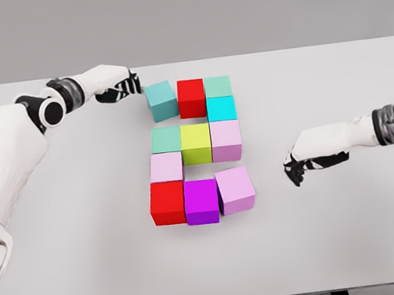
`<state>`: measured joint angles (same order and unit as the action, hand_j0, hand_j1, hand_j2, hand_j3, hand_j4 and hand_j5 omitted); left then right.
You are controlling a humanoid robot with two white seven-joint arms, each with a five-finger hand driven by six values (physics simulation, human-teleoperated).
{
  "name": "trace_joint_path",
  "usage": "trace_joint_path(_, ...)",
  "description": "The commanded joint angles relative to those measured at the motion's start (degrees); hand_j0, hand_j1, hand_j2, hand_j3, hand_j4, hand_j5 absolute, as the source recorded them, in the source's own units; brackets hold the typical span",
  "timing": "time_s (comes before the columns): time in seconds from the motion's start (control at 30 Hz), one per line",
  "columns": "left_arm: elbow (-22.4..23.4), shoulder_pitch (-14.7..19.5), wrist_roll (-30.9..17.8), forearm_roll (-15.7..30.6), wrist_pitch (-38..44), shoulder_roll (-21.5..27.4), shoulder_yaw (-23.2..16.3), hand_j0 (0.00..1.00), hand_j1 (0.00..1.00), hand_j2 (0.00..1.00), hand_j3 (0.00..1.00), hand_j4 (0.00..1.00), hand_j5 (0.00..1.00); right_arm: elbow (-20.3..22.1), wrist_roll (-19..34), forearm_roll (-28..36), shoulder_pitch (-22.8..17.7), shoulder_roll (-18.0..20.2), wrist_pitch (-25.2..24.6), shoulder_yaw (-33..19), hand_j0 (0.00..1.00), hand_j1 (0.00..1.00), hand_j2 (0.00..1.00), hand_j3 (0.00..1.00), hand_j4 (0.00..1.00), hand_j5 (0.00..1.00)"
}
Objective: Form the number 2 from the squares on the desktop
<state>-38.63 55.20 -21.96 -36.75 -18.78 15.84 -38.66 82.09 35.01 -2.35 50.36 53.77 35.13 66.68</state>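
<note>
Counter (212,268), white, front edge nearest the camera; bare stretch before the blocks.

Bottom row of the figure, left to right: red cube (167,203), magenta cube (202,201), light pink cube (235,189). The pink one sits slightly turned, touching the magenta.

Above the red: a pale pink cube (166,167). Middle row above that: muted teal cube (166,139), yellow-green cube (196,143), another pale pink cube (226,140), all touching.

Right column up: cyan cube (221,108), then a sea-green cube (217,86) at the top right. Second red cube (192,98) beside it at top centre. Teal cube (162,100) at the top left, tilted a little out of line, just beside the red one.

Left robot hand (121,85) reaches in along the far edge of the counter, dark fingertips at the teal cube's left face, touching or nearly so; fingers extended, not wrapped round anything.

Right robot hand (305,161) hovers low over the counter, well apart from the blocks to their right, fingers drooping loosely, holding nothing.
</note>
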Motion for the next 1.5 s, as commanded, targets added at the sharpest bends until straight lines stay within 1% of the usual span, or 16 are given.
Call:
trace_joint_path(0.0,-0.13,-0.09,-1.06,0.18,0.06,0.51,0.86,0.50,0.50,0.50,0.50,0.50,0.50,0.09,-0.01,-3.45,0.00,-0.77,-0.13,-0.06,0.12,0.12,0.12,0.12,0.12,0.12)
trace_joint_path(0.07,-0.48,-0.09,-4.67,0.18,0.93,0.42,0.95,0.49,0.49,0.49,0.49,0.49,0.49,0.09,-0.01,-4.07,-0.09,-2.18,-0.13,0.03,0.12,0.12,0.12,0.12,0.12,0.12)
trace_joint_path(0.1,-0.65,-0.26,-5.28,0.18,2.08,0.42,0.95,0.48,0.48,0.48,0.48,0.48,0.48,0.18,-0.01,-4.24,0.00,-2.79,-0.13,0.11,0.12,0.12,0.12,0.12,0.12,0.12)
trace_joint_path(0.2,-0.83,-0.70,-6.51,0.45,3.13,0.42,0.95,0.48,0.48,0.48,0.48,0.48,0.48,0.27,-0.01,-6.35,0.00,-3.59,-0.13,0.64,0.12,0.12,0.12,0.12,0.12,0.12)
trace_joint_path(0.27,-1.01,-0.88,-6.69,0.53,3.13,0.42,0.95,0.48,0.48,0.48,0.48,0.48,0.48,0.53,-0.01,-6.35,0.00,-3.94,-0.13,1.17,0.12,0.12,0.12,0.12,0.12,0.12)
trace_joint_path(0.37,-3.03,-0.88,-7.31,0.71,3.05,0.42,0.95,0.48,0.48,0.48,0.48,0.48,0.48,1.23,-0.01,-8.11,-0.09,-4.29,-0.13,1.43,0.12,0.12,0.12,0.12,0.12,0.12)
trace_joint_path(0.43,-3.91,-0.97,-9.59,0.80,2.96,1.04,0.95,0.48,0.48,0.48,0.48,0.48,0.48,1.50,-0.01,-8.55,-0.09,-4.29,-0.13,1.52,0.13,0.13,0.13,0.13,0.13,0.13)
trace_joint_path(0.5,-5.40,-1.05,-13.04,0.62,2.78,1.74,0.86,0.48,0.48,0.48,0.48,0.48,0.48,2.11,-0.01,-8.81,-0.09,-4.29,-0.13,1.61,0.12,0.12,0.12,0.12,0.12,0.12)
trace_joint_path(0.73,-5.23,-0.88,-13.04,0.36,3.05,2.01,0.95,0.48,0.48,0.48,0.48,0.48,0.48,3.52,-0.01,-9.52,-0.09,-4.73,-0.13,1.61,0.13,0.13,0.13,0.13,0.13,0.13)
trace_joint_path(0.8,-4.52,-0.79,-11.53,0.27,3.05,1.83,1.04,0.48,0.48,0.48,0.48,0.48,0.48,4.05,-0.01,-9.52,-0.09,-4.73,-0.13,1.87,0.13,0.13,0.13,0.13,0.13,0.13)
trace_joint_path(0.97,-4.08,-0.79,-11.35,0.18,3.13,1.13,1.30,0.48,0.48,0.48,0.48,0.48,0.48,4.84,-0.01,-9.52,-0.09,-4.90,-0.13,2.40,0.13,0.13,0.13,0.13,0.13,0.13)
trace_joint_path(1.07,-3.99,-0.70,-9.86,0.18,3.22,0.78,1.39,0.48,0.48,0.48,0.48,0.48,0.48,4.84,-0.01,-9.52,-0.09,-5.52,-0.13,3.01,0.13,0.13,0.13,0.13,0.13,0.13)
trace_joint_path(1.37,-2.94,-0.70,-9.33,0.18,3.66,-0.45,1.83,0.48,0.48,0.48,0.48,0.48,0.48,4.40,-0.01,-9.78,0.35,-6.66,-0.50,3.01,0.13,0.13,0.13,0.13,0.13,0.13)
trace_joint_path(1.47,-2.94,-0.70,-9.42,0.18,3.66,-0.46,1.83,0.48,0.48,0.48,0.48,0.48,0.48,4.31,-0.01,-11.10,0.35,-7.36,-1.82,3.01,0.13,0.13,0.13,0.13,0.13,0.13)
